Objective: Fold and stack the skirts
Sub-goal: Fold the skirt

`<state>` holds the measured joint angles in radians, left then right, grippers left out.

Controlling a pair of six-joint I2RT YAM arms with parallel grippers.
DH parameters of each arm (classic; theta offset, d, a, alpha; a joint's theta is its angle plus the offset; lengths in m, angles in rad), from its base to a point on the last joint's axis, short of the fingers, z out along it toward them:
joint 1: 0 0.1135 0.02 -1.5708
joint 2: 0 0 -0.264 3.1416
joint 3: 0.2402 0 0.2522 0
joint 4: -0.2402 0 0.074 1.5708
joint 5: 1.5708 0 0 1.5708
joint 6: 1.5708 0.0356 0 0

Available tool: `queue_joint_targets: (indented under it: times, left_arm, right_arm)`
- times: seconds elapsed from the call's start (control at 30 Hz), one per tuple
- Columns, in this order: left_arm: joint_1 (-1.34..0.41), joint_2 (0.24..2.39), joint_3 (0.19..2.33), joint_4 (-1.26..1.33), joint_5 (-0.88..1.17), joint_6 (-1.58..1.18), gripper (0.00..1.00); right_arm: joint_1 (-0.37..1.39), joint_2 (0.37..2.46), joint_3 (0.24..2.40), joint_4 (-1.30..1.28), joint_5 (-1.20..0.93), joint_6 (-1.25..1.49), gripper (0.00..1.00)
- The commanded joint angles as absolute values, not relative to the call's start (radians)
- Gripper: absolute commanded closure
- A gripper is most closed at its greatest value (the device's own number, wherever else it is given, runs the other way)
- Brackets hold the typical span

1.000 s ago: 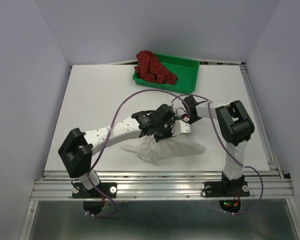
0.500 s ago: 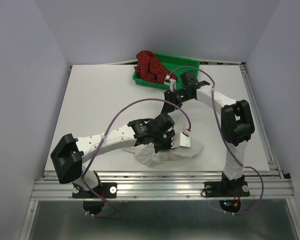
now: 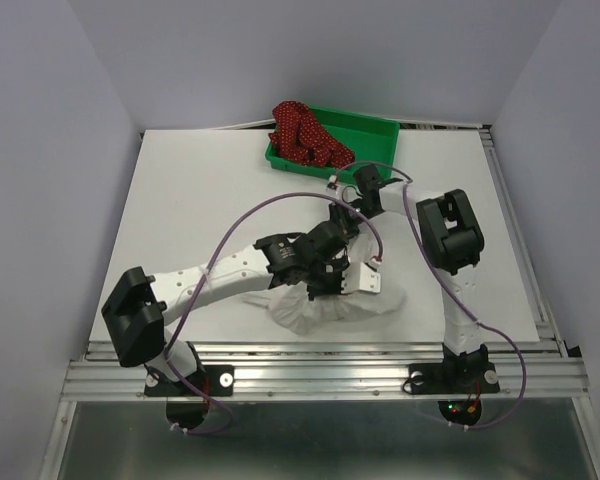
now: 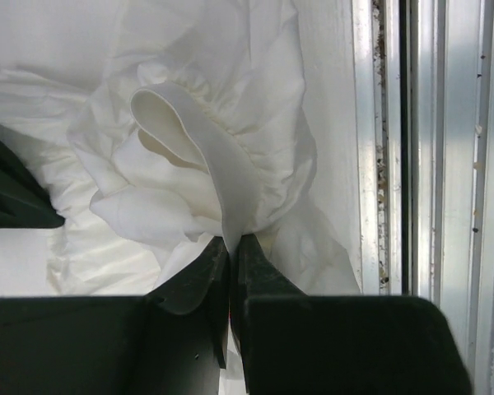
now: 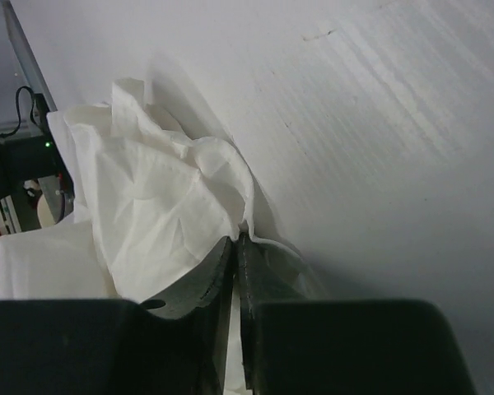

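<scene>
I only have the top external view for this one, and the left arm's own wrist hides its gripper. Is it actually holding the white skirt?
Observer: Yes. In the left wrist view the left gripper is shut on a folded band of the white skirt.
Operator: And the right one? From above I can't see how it stands either.
Observer: The right wrist view shows the right gripper shut on a thin edge of the same skirt, with the rest of the cloth bunched to one side of it.
</scene>
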<state>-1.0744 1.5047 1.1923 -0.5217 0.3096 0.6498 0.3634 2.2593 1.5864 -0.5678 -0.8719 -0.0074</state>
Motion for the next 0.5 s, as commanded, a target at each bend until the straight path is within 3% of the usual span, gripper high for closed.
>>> queue_joint_targets:
  times: [0.0, 0.47]
  left_arm:
    - [-1.022, 1.517, 1.281, -0.517, 0.295, 0.725, 1.0]
    - [-0.867, 1.678, 1.304, -0.371, 0.261, 0.881, 0.98]
  right_arm:
    - [0.377, 2.28, 1.533, -0.568, -0.891, -0.035, 0.89]
    - [0.387, 2.263, 1.493, -0.595, -1.0, -0.071, 0.93]
